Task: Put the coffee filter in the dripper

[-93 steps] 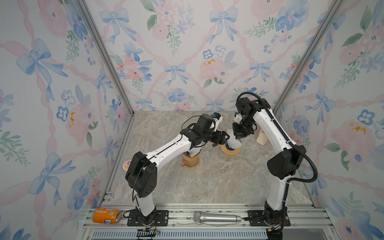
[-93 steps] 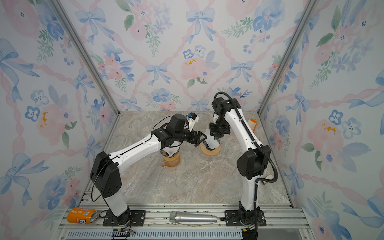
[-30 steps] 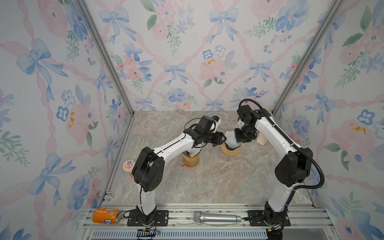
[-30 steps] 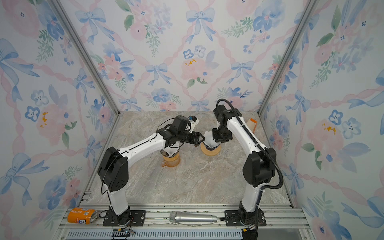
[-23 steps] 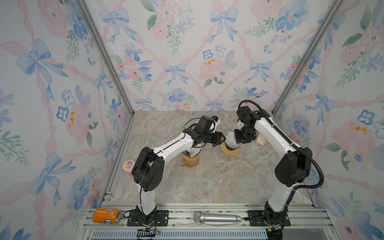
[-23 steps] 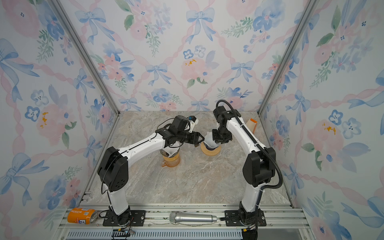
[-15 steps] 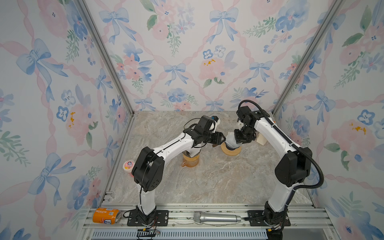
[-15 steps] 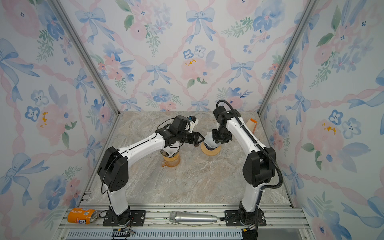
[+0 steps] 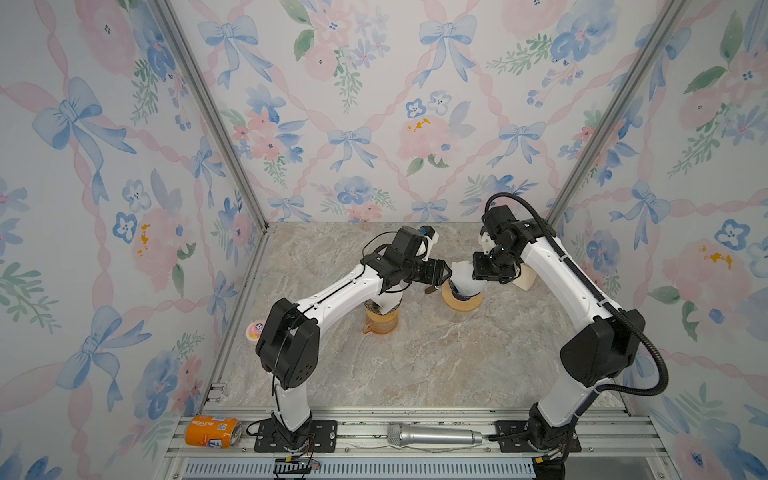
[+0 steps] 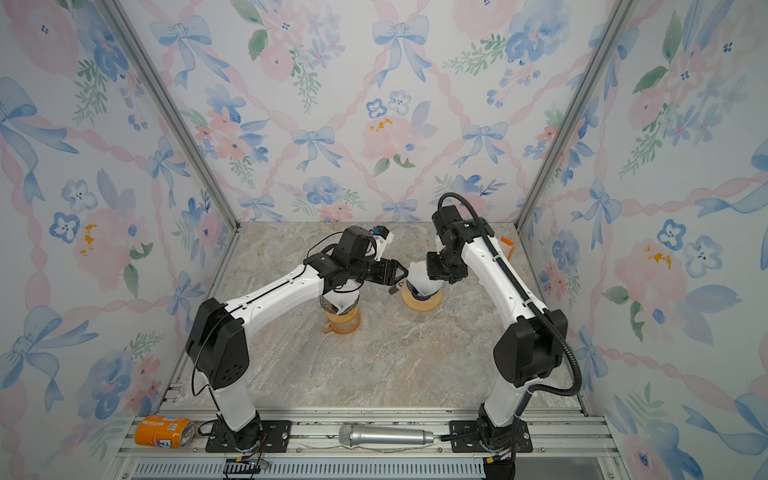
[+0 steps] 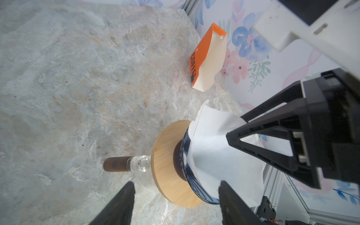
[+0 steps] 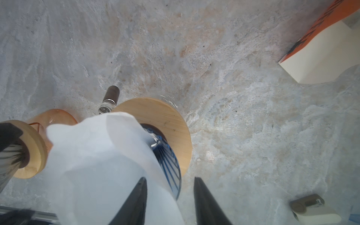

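The dripper (image 9: 461, 302) (image 10: 419, 305) is a blue glass cone in a round wooden collar (image 11: 167, 155) (image 12: 167, 118), standing on a clear glass carafe. The white coffee filter (image 9: 463, 274) (image 11: 210, 155) (image 12: 97, 155) sits in the cone, its crumpled edge rising above the rim. My left gripper (image 9: 445, 272) (image 11: 176, 183) is open, both fingers to the left of the dripper, touching nothing. My right gripper (image 9: 478, 279) (image 12: 169, 179) is open too. It comes from above with one finger inside the filter and the other outside the blue rim.
A second dripper with a filter stands on an orange carafe (image 9: 380, 320) under my left arm. The orange filter box (image 11: 208, 58) (image 12: 321, 54) leans at the right wall. A pink tub (image 9: 254, 330) stands on the marble; an orange can (image 9: 212, 431) and a microphone (image 9: 434, 435) lie off it.
The right gripper has opened wider over the last second, and it has let go of the filter's edge. The arms have hardly moved.
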You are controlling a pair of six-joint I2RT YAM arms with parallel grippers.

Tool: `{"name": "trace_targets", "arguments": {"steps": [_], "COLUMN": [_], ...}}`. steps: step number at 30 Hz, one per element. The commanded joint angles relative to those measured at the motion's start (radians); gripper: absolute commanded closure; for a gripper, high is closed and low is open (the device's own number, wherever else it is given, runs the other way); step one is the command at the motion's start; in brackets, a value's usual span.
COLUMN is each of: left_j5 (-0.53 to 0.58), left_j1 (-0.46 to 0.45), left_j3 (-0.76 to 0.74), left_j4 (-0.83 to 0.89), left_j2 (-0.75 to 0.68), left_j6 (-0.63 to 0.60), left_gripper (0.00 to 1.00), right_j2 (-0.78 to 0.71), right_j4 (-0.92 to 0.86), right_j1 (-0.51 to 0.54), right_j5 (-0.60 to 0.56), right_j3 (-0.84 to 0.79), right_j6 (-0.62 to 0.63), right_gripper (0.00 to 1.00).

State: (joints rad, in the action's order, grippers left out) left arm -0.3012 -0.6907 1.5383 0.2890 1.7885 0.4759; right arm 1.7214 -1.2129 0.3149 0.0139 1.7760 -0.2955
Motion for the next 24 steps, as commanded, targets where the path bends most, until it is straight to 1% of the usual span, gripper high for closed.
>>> {"name": "trace_targets", "arguments": {"steps": [1, 2, 6, 7, 8, 10, 13, 16, 17, 18, 21, 24], "left_j5": [0.033, 0.038, 0.071, 0.079, 0.090, 0.118, 0.161, 0.213, 0.235, 0.263, 0.327, 0.391], "left_j1": [0.008, 0.010, 0.014, 0.016, 0.017, 0.020, 0.026, 0.037, 0.041, 0.046, 0.072, 0.109], "left_j3": [0.027, 0.024, 0.008, 0.000, -0.006, -0.027, -0.061, -0.102, -0.117, -0.134, -0.190, -0.262], "left_j4": [0.022, 0.025, 0.030, 0.031, 0.030, 0.031, 0.031, 0.030, 0.030, 0.030, 0.030, 0.029], "left_j2": [-0.057, -0.066, -0.111, -0.125, -0.138, -0.169, -0.227, -0.294, -0.320, -0.346, -0.424, -0.506], "left_j6": [-0.025, -0.028, -0.043, -0.047, -0.052, -0.065, -0.097, -0.140, -0.150, -0.160, -0.186, -0.185], "left_gripper": [0.28, 0.27, 0.23, 0.21, 0.20, 0.16, 0.09, 0.04, 0.03, 0.02, 0.02, 0.02], "right_j2": [-0.059, -0.060, -0.147, -0.171, -0.193, -0.258, -0.356, -0.453, -0.484, -0.518, -0.601, -0.657], "right_j4": [0.040, 0.051, 0.124, 0.150, 0.177, 0.266, 0.388, 0.491, 0.522, 0.559, 0.646, 0.699], "right_j1": [-0.008, -0.008, -0.010, -0.011, -0.012, -0.021, -0.043, -0.079, -0.092, -0.108, -0.167, -0.230], "right_j5": [-0.003, -0.005, -0.018, -0.021, -0.017, 0.008, 0.018, 0.013, 0.006, 0.005, 0.011, 0.003], "right_j3": [-0.003, -0.010, -0.055, -0.075, -0.098, -0.167, -0.273, -0.371, -0.401, -0.434, -0.516, -0.583], "right_j6": [-0.008, -0.007, -0.001, 0.002, 0.004, 0.014, 0.004, -0.006, -0.012, -0.018, -0.038, -0.047], "right_gripper": [0.54, 0.52, 0.44, 0.40, 0.38, 0.37, 0.29, 0.17, 0.08, 0.03, 0.04, 0.03]}}
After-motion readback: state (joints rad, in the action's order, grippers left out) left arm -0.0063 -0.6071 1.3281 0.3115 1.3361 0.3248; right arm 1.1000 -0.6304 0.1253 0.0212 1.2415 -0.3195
